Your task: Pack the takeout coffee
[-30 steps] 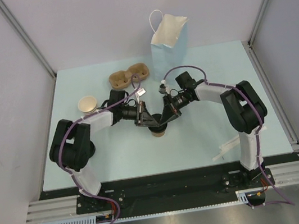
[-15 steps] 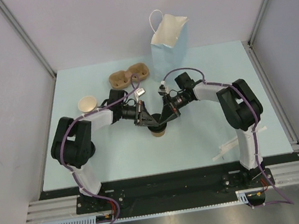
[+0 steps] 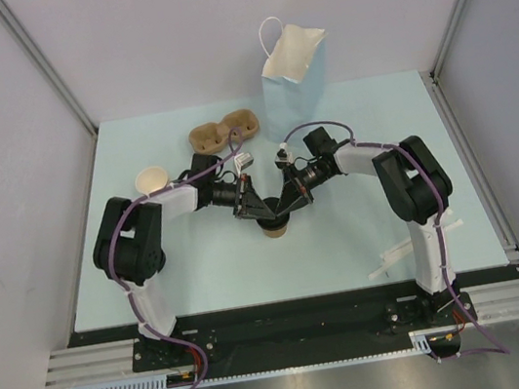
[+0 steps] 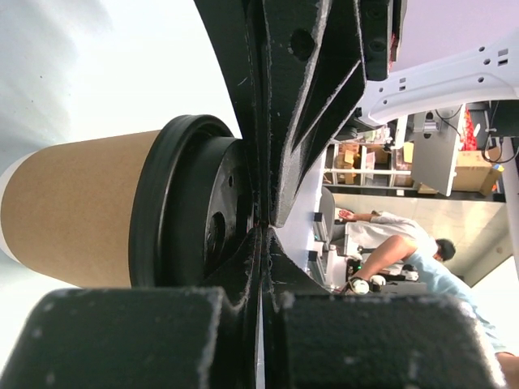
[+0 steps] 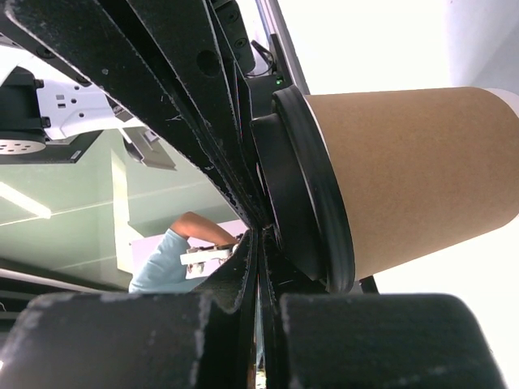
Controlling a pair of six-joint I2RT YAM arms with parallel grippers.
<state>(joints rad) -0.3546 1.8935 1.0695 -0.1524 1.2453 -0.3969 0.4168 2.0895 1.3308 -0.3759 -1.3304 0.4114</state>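
Moved: left elbow (image 3: 128,250) and right elbow (image 3: 414,185) drawn inward; coffee cup (image 3: 273,229) unmoved.
Top view: cup upright mid-table (image 3: 364,227), left fingers (image 3: 252,207) and right fingers (image 3: 285,202) meeting over it.
Left wrist: fingers pressed together, tips on black lid (image 4: 186,203).
Right wrist: fingers pressed together against lid.

I had the left arm (image 3: 168,207) and the right arm (image 3: 362,158) folded inward from their bases at the near edge of the counter (image 3: 346,240). The elbows bulged toward the counter's left and right edges, and the wrists converged near its middle. The left tool (image 3: 254,210) slanted down and rightward, its jaws pressed fully together. The right tool (image 3: 281,208) mirrored it, slanting down and leftward with its jaws likewise closed. The two sets of tips sat just beside each other.
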